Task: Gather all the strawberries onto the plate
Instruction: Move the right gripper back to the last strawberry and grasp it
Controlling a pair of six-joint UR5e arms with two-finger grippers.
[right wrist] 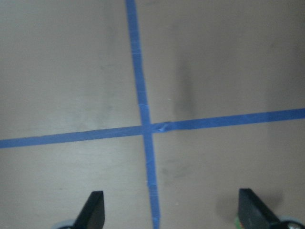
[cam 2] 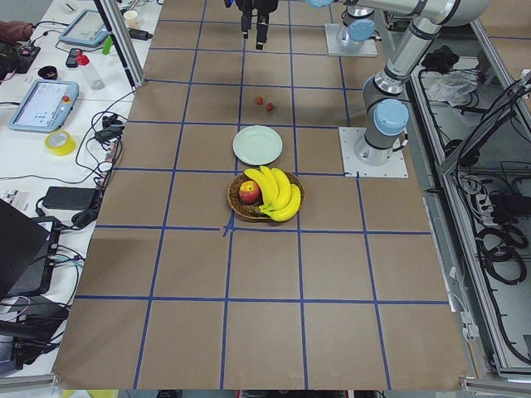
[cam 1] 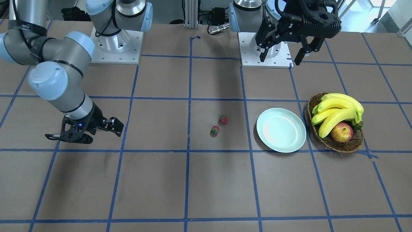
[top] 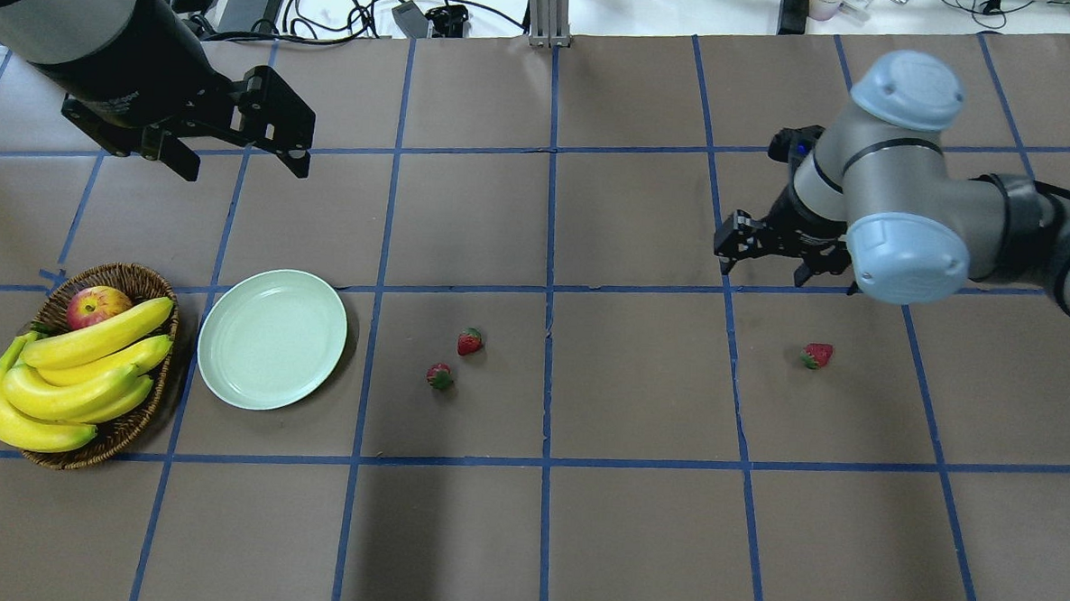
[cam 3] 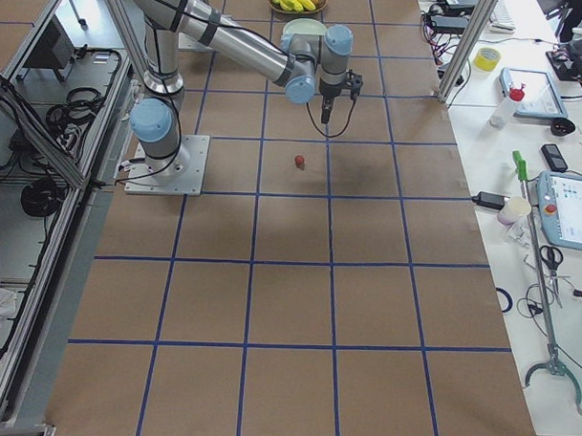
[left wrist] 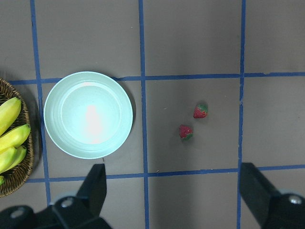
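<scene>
Two strawberries [top: 469, 341] [top: 440, 376] lie close together on the brown table, right of the pale mint plate [top: 271, 339], which holds nothing. In the front view this pair [cam 1: 223, 120] [cam 1: 215, 130] lies left of the plate [cam 1: 281, 130]. A third strawberry [top: 817, 355] lies alone far to the right. My right gripper [top: 770, 258] hangs low and open just beyond that lone berry, with only tape lines between its fingers [right wrist: 93, 212]. High behind the plate, my left gripper [top: 243, 168] is open and holds nothing. Its camera sees the plate [left wrist: 88, 114] and the pair.
A wicker basket [top: 104, 444] with bananas [top: 71, 371] and an apple [top: 97, 304] stands against the plate's left side. Blue tape lines grid the table. Cables and devices lie beyond the far edge.
</scene>
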